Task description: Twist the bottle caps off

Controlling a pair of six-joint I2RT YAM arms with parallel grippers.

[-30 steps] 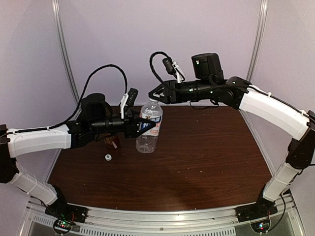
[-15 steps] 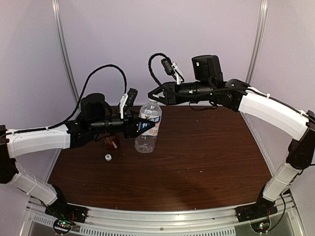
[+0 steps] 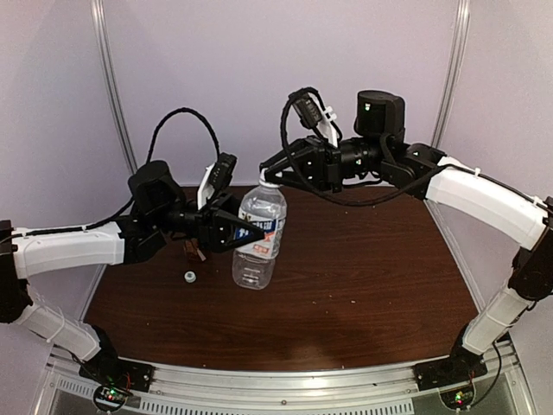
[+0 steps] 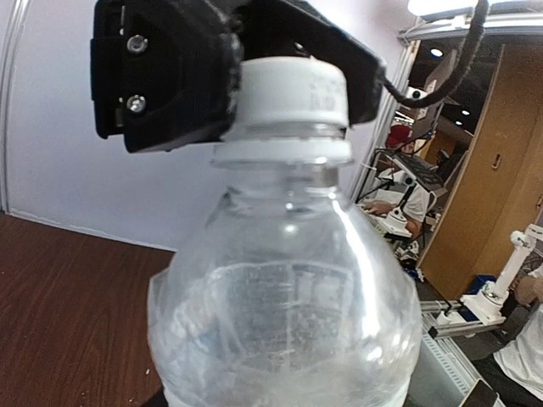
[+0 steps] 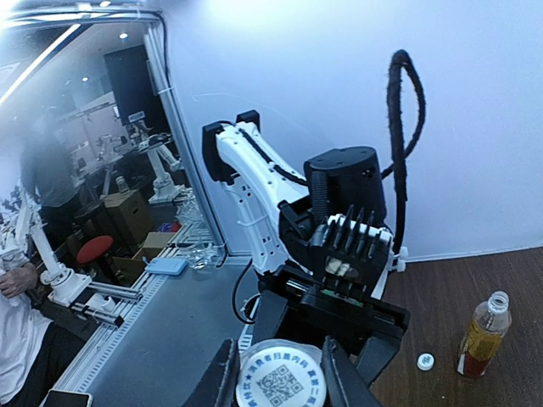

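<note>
Both arms have brought the clear bottle [image 3: 257, 255] nearer, left gripper [image 3: 251, 232] clamped round its body, right gripper [image 3: 271, 175] pinched on the white cap [image 4: 288, 85] (seated on the neck), so a slack left grip could let bottle turn with cap.

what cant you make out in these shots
- Top view: amber bottle is mostly hidden under the left arm.
- Left wrist view: clear bottle label is cut off by the bottom edge.
- Right wrist view: right gripper fingertips are cut off below, and the cap print is too small to read.
</note>
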